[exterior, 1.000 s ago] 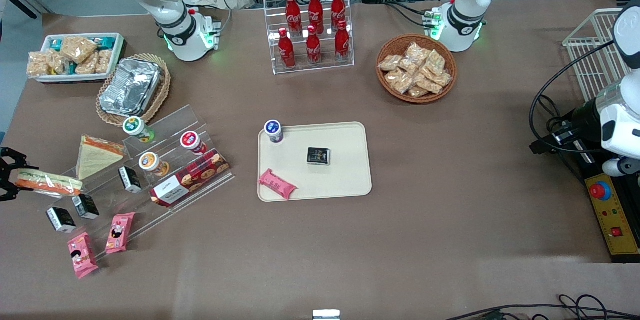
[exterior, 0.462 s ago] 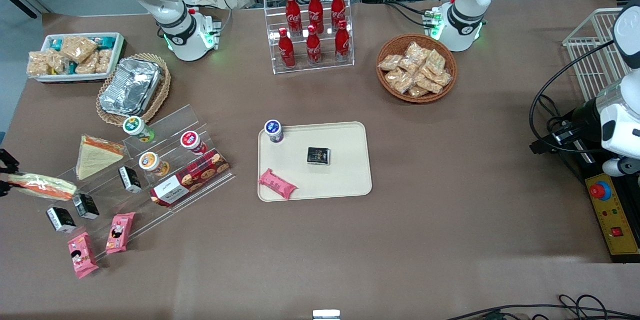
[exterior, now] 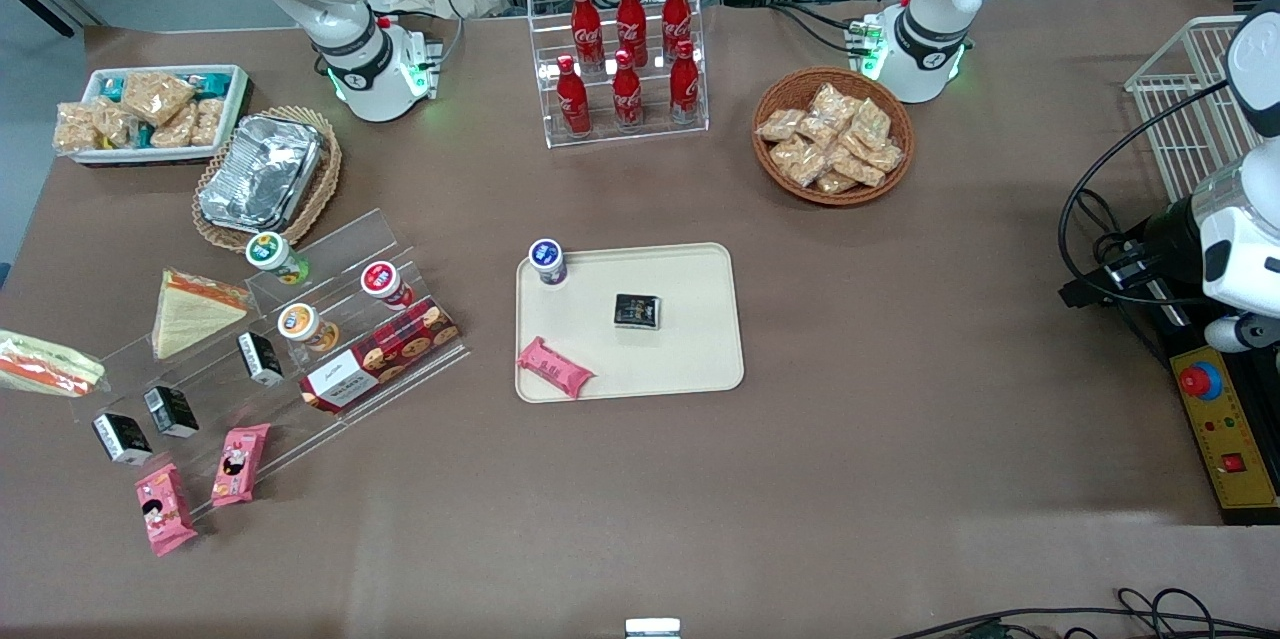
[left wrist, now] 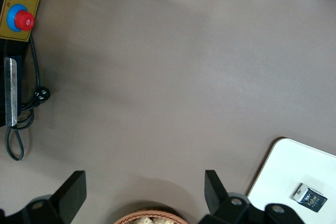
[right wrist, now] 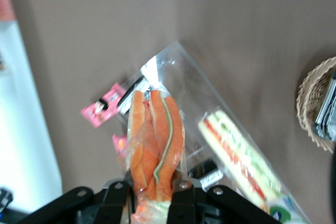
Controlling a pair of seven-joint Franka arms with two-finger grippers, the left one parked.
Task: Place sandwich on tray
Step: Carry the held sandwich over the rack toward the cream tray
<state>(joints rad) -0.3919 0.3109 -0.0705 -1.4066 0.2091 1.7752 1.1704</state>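
Note:
The sandwich (exterior: 45,364), clear-wrapped with orange-red layers seen edge-on, hangs at the working arm's end of the table, above the table's edge. In the right wrist view my gripper (right wrist: 152,188) is shut on the sandwich (right wrist: 156,140), its two black fingers pressing the wrapped layers between them. The gripper itself is out of the front view. The cream-beige tray (exterior: 690,359) lies mid-table, well away from the sandwich, and carries a small cup, a black packet and a pink packet. A corner of the tray (left wrist: 278,174) shows in the left wrist view.
A second sandwich (exterior: 195,309) with a broad pale face rests on the clear stepped stand (exterior: 340,249), beside cups, black packets and a biscuit box. Pink packets (exterior: 165,509) lie nearer the camera. A foil container in a wicker basket (exterior: 262,174) and a cola rack (exterior: 625,59) stand farther back.
The sandwich has moved off the stand toward the working arm's end of the table. The gripper has left the front view, and the arm has swung the same way.

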